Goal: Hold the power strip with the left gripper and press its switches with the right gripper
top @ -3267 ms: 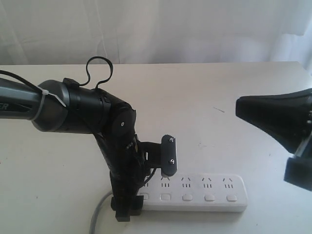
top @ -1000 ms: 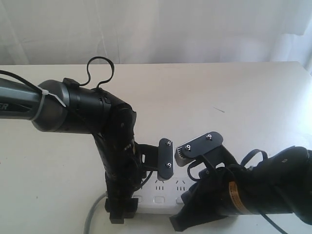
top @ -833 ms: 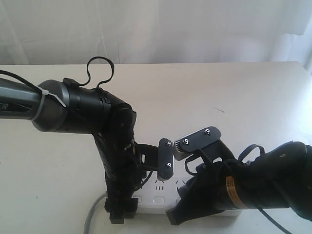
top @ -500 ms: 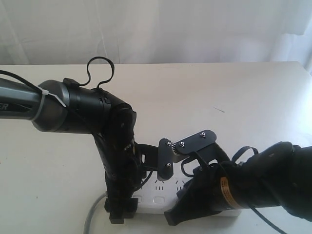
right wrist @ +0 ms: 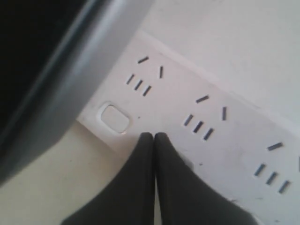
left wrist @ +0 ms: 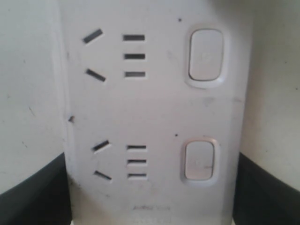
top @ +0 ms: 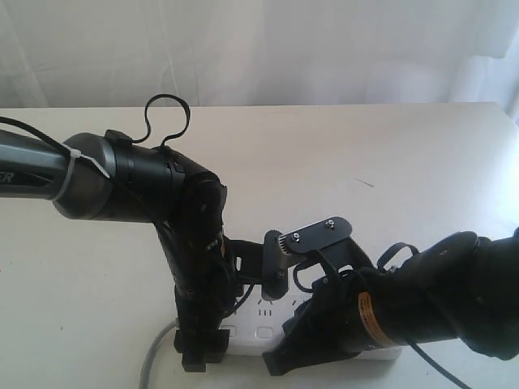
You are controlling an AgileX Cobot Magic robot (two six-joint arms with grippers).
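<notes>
One power strip [top: 253,318] lies on the table [top: 389,154] with both my arms over it.
Outside view: my left arm [top: 122,188] and right arm [top: 442,304] hide all but two buttons [top: 265,331]. Left wrist view: my left gripper [left wrist: 150,199] clasps the strip across its width, two fingers [left wrist: 33,197] flanking two socket groups [left wrist: 115,56] and two buttons. Right wrist view: my right gripper [right wrist: 153,137] has both fingers clenched together, with its tip at the strip just beside one of the buttons.
</notes>
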